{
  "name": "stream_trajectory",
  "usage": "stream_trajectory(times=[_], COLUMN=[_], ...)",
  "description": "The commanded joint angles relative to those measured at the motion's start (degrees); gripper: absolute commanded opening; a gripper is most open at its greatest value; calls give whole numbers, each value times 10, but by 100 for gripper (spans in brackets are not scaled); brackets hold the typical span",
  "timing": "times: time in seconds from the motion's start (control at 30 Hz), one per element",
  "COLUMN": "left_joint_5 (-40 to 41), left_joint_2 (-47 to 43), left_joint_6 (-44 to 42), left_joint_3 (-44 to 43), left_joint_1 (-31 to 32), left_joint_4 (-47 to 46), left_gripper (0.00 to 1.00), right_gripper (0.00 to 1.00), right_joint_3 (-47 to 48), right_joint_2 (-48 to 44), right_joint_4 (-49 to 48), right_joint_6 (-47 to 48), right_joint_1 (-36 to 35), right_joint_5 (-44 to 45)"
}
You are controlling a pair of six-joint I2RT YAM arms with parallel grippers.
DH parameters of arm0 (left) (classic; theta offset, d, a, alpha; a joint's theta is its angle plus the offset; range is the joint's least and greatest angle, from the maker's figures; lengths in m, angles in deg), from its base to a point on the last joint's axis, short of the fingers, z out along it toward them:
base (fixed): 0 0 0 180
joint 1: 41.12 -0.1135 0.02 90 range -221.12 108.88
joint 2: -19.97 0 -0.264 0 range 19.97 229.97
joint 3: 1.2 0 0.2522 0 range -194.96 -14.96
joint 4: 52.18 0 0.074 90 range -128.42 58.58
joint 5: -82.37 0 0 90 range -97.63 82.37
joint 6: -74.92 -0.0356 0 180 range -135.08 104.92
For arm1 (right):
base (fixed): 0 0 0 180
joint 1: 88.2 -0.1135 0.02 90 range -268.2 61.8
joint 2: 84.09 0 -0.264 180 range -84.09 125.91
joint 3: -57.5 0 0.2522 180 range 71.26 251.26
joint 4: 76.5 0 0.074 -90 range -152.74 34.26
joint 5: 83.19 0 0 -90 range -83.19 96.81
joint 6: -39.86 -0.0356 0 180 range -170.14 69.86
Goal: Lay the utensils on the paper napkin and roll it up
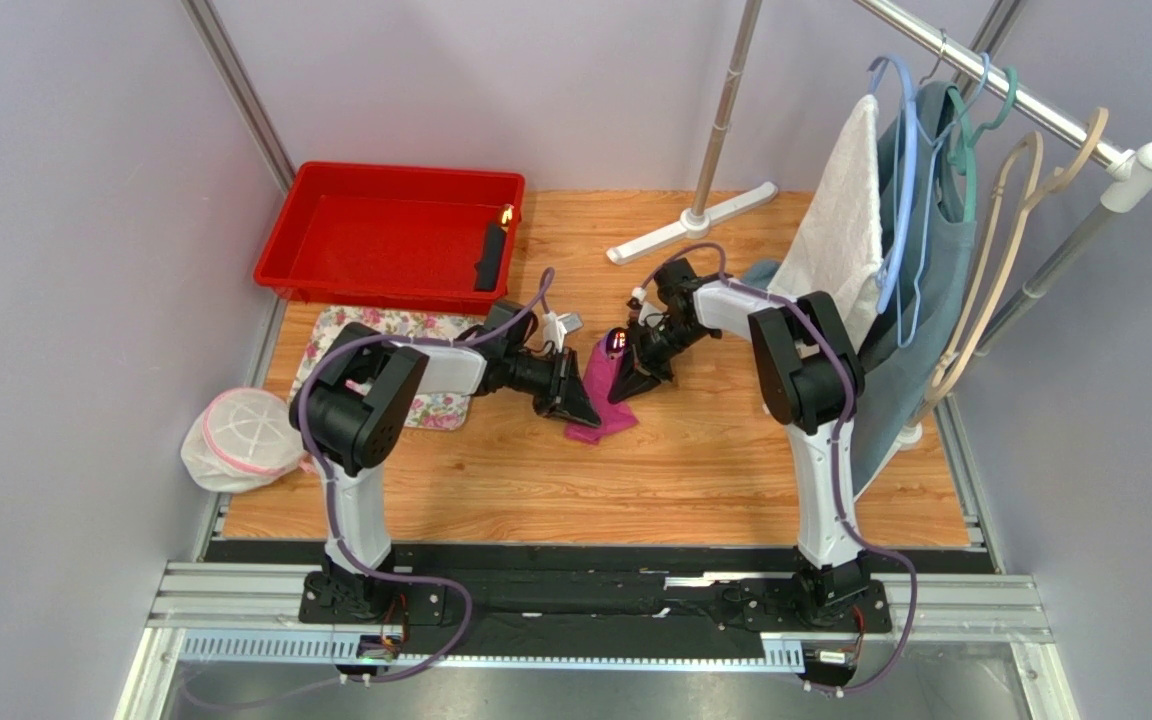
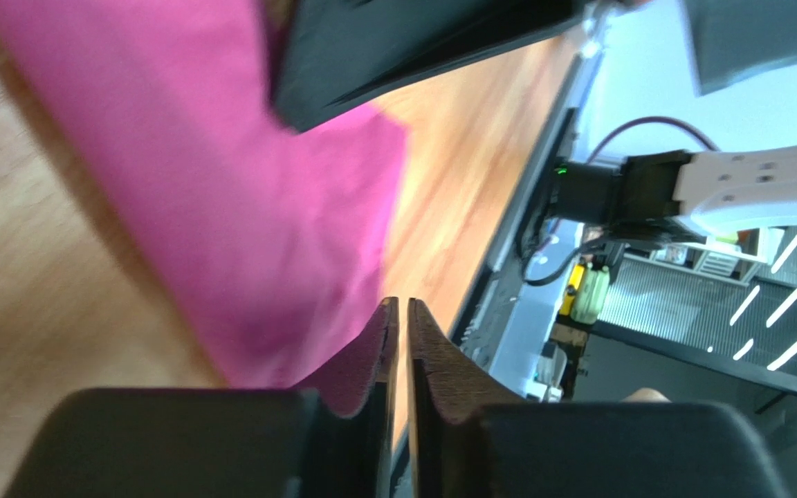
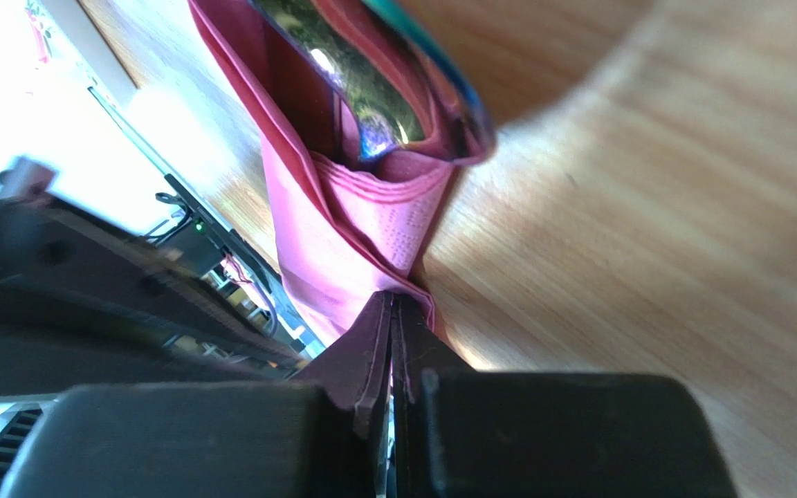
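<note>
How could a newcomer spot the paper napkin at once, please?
At the middle of the wooden table, the left gripper and right gripper meet. The paper napkin is the plain magenta sheet there, unlike the flower-printed white cloth left of it.

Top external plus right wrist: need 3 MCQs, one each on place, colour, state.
1. Where is the red tray on the table?
A) far-left corner
B) near edge, by the arm bases
C) far-right corner

2. What colour is the paper napkin?
A) white
B) blue
C) magenta

3. What state is the right gripper in?
A) wide open
B) shut on the paper napkin
C) out of view

Answers:
1 A: the top view shows it at the far left, away from the bases.
2 C: the sheet between the two grippers is magenta-pink.
3 B: the right wrist view shows the fingers pressed together with the napkin's edge pinched at their tips.
</note>
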Motion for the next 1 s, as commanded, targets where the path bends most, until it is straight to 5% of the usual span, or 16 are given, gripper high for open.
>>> stream_trajectory(times=[0.0, 0.1, 0.33, 0.67, 0.97], left_joint_5=[16, 38, 66, 66, 73], left_joint_2=[37, 72, 98, 88, 82], left_joint_6=[-54, -66, -70, -71, -76], left_joint_3=[-7, -24, -37, -36, -39], left_joint_1=[2, -4, -18, -17, -12], left_joint_4=[72, 102, 130, 118, 119], left_gripper=[11, 1, 0, 0, 0], right_gripper=[2, 2, 10, 55, 54], right_joint_3=[20, 28, 41, 43, 66], right_joint_2=[35, 38, -16, -75, -26], right_joint_4=[-40, -39, -31, -43, -27], right_joint_6=[19, 17, 10, -22, -25], right_joint_1=[2, 1, 6, 6, -17], right_joint_5=[86, 84, 51, 75, 121])
